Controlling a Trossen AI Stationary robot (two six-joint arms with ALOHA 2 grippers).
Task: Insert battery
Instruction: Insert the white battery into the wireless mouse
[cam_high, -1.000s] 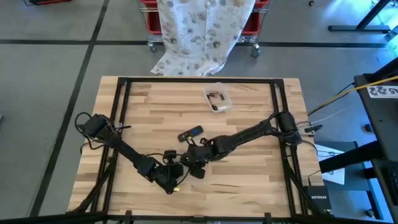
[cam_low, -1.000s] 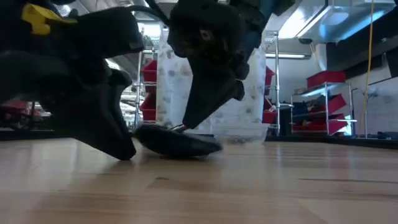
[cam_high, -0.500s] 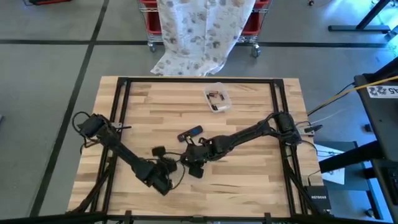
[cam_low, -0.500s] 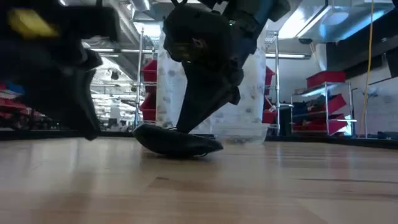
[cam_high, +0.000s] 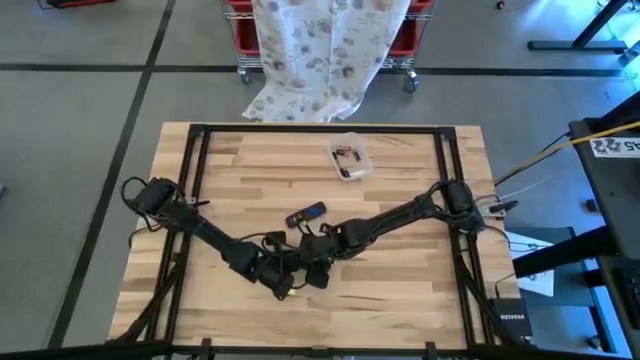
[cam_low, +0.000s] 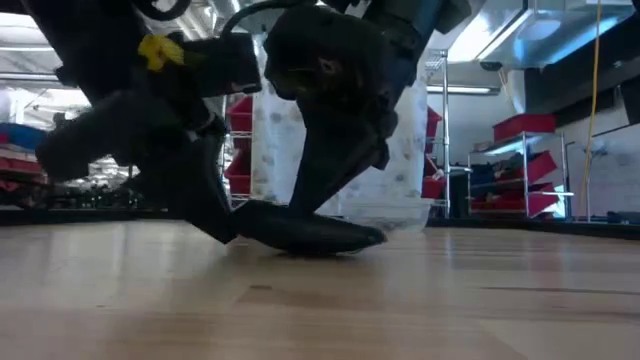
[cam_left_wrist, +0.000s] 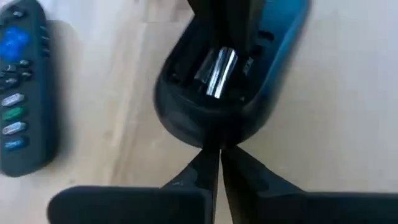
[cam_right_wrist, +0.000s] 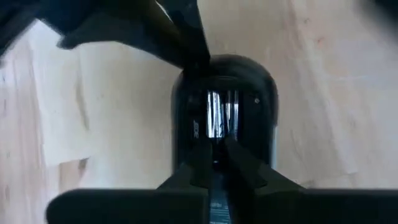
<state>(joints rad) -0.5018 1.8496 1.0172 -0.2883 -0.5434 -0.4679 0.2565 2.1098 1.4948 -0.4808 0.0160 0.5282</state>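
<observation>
A dark remote (cam_left_wrist: 217, 118) lies on the table on its face, its battery bay open, with a silver battery (cam_left_wrist: 214, 71) lying in the bay. My left gripper (cam_left_wrist: 219, 151) is shut, with its tips at the remote's rounded end. My right gripper (cam_right_wrist: 214, 158) is slightly open. It comes down into the bay from the opposite side, and its tips are at the battery (cam_right_wrist: 219, 115). In the low view the remote (cam_low: 320, 235) rests flat on the wood between both grippers. My left gripper touches the rim of the remote's rounded end (cam_left_wrist: 214, 138) with the tips of its shut fingers. It comes in low and slanting from the table's left and near side. The remote stays flat on the table. My right gripper has its slightly parted fingertips (cam_right_wrist: 233, 155) at the near end of the battery in the open bay. It slants down from the table's right, with the fingers lying along the remote. Whether the tips touch the battery or the bay's edge, I cannot tell.
A second remote (cam_high: 307, 213), buttons up, lies just beyond the grippers; it shows in the left wrist view as the second remote (cam_left_wrist: 22, 87). A clear tub (cam_high: 350, 157) with small parts stands toward the far edge. Bare wood lies toward the near and right edges.
My left gripper drew back toward the table's left edge, away from the remote. It then came back and now touches the remote's end. The remote has slid a little toward the table's right. My right gripper has stayed at the battery bay.
</observation>
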